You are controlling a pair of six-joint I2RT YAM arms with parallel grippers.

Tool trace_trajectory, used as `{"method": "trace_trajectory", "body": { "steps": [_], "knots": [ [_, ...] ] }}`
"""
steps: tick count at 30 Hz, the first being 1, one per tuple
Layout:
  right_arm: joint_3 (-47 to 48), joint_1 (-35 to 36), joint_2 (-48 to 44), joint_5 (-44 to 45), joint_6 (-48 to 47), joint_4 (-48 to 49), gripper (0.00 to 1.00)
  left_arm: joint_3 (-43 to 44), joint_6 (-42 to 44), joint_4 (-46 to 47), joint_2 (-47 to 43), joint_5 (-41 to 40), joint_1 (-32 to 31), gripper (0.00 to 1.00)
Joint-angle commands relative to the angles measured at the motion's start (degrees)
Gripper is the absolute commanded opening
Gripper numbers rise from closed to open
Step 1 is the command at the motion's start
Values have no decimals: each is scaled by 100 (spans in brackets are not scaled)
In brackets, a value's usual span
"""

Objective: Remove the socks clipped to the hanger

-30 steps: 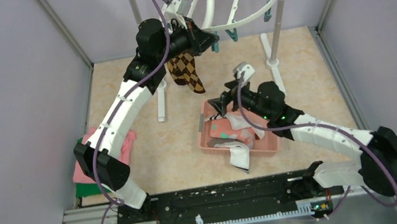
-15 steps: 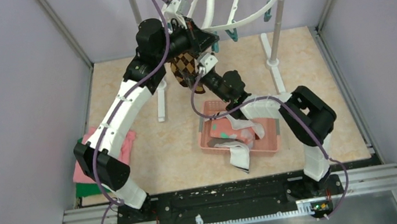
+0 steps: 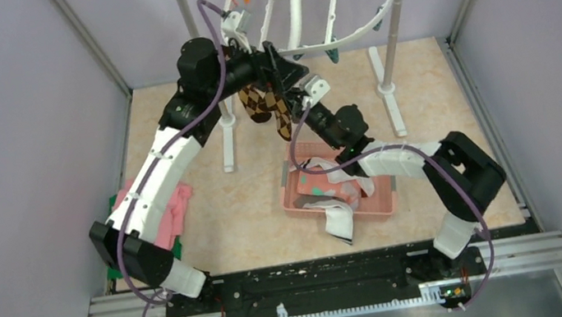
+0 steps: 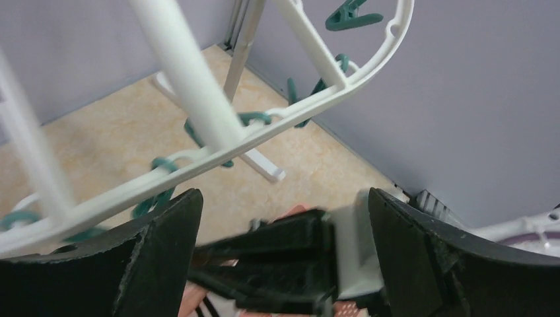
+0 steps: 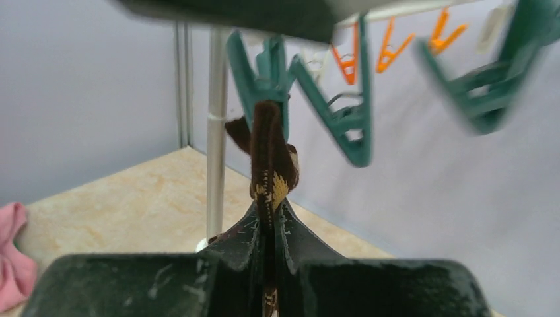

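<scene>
Step in hand: hanging the brown-and-tan argyle knit sock (image 5: 267, 152). It hangs limp and narrow from a teal plastic clip (image 5: 264, 72) on the white plastic oval ring hanger (image 3: 343, 34), above the counter. The jaws of your right gripper (image 5: 267, 228) are pinched tight on it just below the clip. Those of your left gripper (image 4: 284, 198) stand wide and empty by the rim. Next, by my judgement: open your right gripper and let go of the sock.

Right tool (image 3: 286, 116) at argyle sock (image 3: 258, 104) hanging under hanger (image 3: 293, 16); pink basket (image 3: 380, 209) nearby holds other socks (image 3: 342, 218).
</scene>
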Motion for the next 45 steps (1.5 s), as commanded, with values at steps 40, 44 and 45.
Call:
{"method": "trace_trajectory", "body": {
  "steps": [40,44,45],
  "knots": [
    [-1371,-257,-2189,-1392,3524,117,0,-1169,-1141,1660,-418,2399,762,89],
    [-1369,-254,-2101,-1501,3769,188,0,-1177,-1227,1820,-400,2399,758,82],
    [-1381,-261,-2085,-1534,3826,216,0,-1163,-1239,1840,-387,2396,762,81]
  ]
}}
